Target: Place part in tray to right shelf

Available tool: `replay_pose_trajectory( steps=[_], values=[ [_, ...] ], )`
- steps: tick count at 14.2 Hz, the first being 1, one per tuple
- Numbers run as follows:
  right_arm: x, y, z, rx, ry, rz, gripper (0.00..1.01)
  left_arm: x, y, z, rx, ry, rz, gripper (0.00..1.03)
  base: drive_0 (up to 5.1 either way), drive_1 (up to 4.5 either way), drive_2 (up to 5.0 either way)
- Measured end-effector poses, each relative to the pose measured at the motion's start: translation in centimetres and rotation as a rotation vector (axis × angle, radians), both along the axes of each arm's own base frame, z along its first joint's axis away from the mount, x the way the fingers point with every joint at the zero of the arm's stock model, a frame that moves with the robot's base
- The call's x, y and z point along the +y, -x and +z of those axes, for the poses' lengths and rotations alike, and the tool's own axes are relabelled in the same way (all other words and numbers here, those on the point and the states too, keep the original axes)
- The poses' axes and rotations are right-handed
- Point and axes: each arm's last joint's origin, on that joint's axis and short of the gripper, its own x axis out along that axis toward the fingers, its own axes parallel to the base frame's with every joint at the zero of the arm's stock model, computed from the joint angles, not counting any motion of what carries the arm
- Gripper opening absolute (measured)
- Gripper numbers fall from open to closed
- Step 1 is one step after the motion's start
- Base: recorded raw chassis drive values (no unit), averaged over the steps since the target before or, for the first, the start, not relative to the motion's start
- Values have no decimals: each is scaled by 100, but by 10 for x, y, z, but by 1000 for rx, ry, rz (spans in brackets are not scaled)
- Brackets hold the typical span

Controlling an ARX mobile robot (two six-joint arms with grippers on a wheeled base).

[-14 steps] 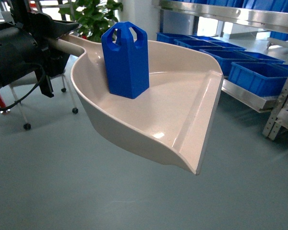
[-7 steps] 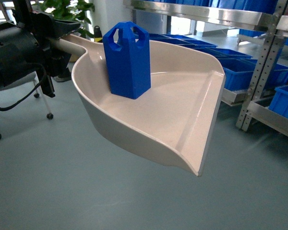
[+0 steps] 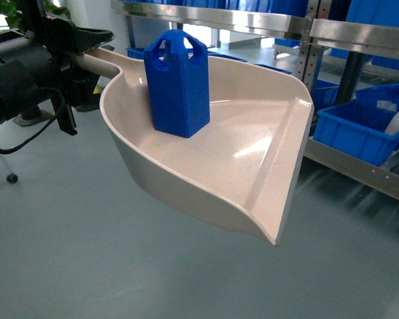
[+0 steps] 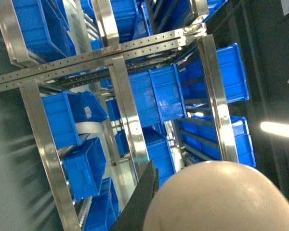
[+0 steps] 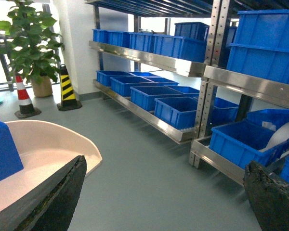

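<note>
The right shelf (image 5: pixel 183 65), a shiny steel rack several tiers tall, runs along the wall and carries rows of blue crates (image 5: pixel 180 108); in the head view its rails and uprights cross the top and right of the scene (image 3: pixel 359 33), and a crate (image 3: pixel 359 129) sits on the low tier just beyond the tray's front lip. Grey floor (image 3: pixel 86 252) spreads below everything.

The tray (image 3: pixel 253 153), a cream scoop with raised curved walls, hangs in the air above the floor, its flat lip toward the shelf and its long handle running back to the left hand (image 3: pixel 76 56). That hand is wrapped around the handle, its black body hiding how the fingers close. The right hand (image 5: pixel 164 202) stands wide apart and holds nothing, one dark finger (image 5: pixel 53 197) at the tray's edge.

A potted plant (image 5: pixel 31 43) and striped cones (image 5: pixel 67 89) stand at the shelf's far end.

The part (image 3: pixel 178 83) stands upright inside the tray, near its back wall by the handle.
</note>
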Motion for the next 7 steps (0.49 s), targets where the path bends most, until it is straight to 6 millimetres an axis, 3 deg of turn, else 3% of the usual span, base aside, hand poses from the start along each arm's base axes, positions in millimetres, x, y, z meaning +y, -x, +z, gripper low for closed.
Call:
replay_pose_trajectory(
  steps=[7],
  values=[
    [0,0,0,0,0,0,98,0,0,0,0,0,0,12,-160,-160,-160]
  ],
)
